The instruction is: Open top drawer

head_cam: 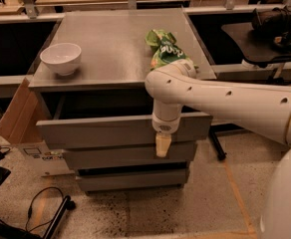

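The top drawer (95, 131) is the wide grey flat front under the cabinet top. It stands pulled out towards me, with its dark interior showing behind the front. My gripper (162, 146) hangs pointing down from the white arm, just in front of the drawer front right of its middle. Its tan tip reaches down over the lower edge of that front. Whether it touches the front I cannot tell.
A white bowl (61, 58) and a green snack bag (165, 49) sit on the cabinet top. Two narrower drawer fronts (110, 157) lie below. A cardboard box (16, 114) leans at the left, cables (36, 208) lie on the floor, and a dark chair (265, 36) stands at the right.
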Controlling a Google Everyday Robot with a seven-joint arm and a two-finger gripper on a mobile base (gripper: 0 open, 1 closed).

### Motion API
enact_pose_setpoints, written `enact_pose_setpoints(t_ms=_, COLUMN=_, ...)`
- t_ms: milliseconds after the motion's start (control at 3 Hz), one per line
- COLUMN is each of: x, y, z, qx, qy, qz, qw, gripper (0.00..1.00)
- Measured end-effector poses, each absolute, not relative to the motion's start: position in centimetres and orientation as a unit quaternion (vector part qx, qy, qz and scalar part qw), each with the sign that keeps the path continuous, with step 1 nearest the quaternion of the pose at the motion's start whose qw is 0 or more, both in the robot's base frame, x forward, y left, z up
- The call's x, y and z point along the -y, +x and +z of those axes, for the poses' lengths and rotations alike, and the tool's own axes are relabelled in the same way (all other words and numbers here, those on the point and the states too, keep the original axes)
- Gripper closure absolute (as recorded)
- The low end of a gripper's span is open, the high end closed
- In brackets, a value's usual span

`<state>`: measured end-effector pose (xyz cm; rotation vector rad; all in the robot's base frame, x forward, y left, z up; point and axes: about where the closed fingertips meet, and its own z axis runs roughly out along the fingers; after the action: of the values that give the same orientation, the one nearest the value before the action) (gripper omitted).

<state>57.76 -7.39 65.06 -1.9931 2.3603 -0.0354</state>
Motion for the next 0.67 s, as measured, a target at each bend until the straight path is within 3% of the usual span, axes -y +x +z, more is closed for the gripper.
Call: enact_pose_setpoints(t_ms=667, x=7.39, y=57.75, z=65.76, qx=-0.764, qy=-0.645, qz=-0.011, qw=0.026, gripper=0.88)
